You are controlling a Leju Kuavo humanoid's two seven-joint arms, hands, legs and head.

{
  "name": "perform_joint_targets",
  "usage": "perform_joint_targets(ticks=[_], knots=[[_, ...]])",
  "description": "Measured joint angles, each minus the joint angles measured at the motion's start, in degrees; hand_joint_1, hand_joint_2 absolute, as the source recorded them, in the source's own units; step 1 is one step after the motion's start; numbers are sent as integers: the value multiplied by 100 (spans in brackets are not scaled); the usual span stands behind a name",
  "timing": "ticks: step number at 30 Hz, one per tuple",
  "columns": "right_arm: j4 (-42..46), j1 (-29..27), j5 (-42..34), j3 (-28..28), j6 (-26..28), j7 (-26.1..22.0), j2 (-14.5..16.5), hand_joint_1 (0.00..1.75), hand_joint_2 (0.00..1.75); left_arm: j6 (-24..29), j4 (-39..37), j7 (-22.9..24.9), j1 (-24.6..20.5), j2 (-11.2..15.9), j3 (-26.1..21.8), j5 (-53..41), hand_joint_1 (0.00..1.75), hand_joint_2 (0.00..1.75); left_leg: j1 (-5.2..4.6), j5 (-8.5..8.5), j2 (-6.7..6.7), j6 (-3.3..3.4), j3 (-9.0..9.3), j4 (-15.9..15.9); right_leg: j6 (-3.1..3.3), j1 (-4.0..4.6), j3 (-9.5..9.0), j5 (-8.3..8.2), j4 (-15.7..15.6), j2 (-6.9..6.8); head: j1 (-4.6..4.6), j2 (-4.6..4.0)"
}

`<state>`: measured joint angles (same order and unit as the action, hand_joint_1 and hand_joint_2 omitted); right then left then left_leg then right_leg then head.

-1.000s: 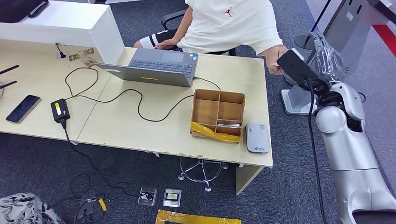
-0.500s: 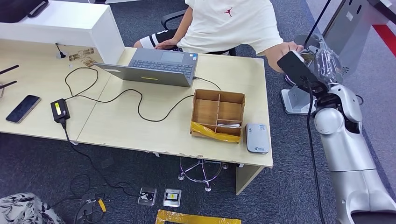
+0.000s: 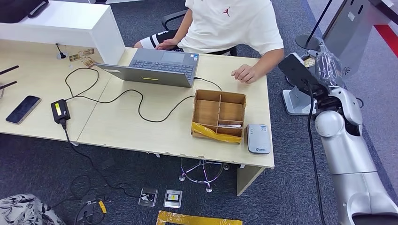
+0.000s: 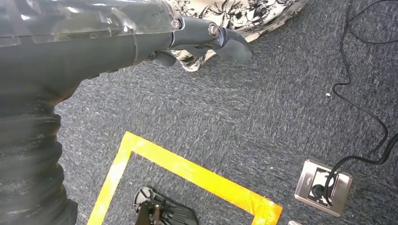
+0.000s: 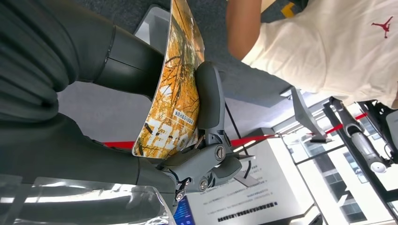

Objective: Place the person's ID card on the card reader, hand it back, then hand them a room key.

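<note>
The right hand (image 5: 187,140) pinches the ID card (image 5: 171,89) between thumb and fingers, raised off the desk's corner; below and nearer the robot, the card reader (image 3: 258,138) lies beside the cardboard box (image 3: 219,116); beyond the box, the person's hand (image 3: 245,73) rests on the desk (image 3: 117,126); the left hand (image 4: 206,40) hangs empty over carpet, fingers loosely apart.
</note>
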<state>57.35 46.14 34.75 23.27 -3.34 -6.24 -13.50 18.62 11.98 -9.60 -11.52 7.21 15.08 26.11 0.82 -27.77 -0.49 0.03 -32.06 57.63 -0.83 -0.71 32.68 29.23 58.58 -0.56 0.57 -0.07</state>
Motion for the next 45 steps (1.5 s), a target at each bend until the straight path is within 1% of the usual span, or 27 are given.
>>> perform_joint_targets(ticks=[8, 17, 24, 45], knots=[[-3, -193, -86, -9, 137, 62, -19, 175, 175, -2, 0, 0, 16, 5, 0, 29, 0, 175, 0, 0, 1, 0, 0, 0, 0, 0, 1, 0, -1, 1, -1, 0], [-236, -769, -20, -17, 687, 3, -33, 175, 175, 45, 0, 0, 37, 5, 0, 71, 0, 175, 0, -1, 1, 0, -1, -1, 0, 0, 1, 0, -1, 1, 0, 0], [-460, -1064, -32, -25, 782, -35, -2, 175, 175, 61, 0, 0, 52, 5, 0, 104, 0, 175, 0, -1, 1, 0, -1, -1, 0, 0, 0, 0, -1, 1, 0, 0], [-844, -1734, 104, 3, 777, 6, 470, 175, 175, 52, 0, 0, 62, 7, 0, 89, 0, 175, 1, -1, 1, -1, -2, -2, 1, 1, 0, 1, -1, 1, -1, 0]])
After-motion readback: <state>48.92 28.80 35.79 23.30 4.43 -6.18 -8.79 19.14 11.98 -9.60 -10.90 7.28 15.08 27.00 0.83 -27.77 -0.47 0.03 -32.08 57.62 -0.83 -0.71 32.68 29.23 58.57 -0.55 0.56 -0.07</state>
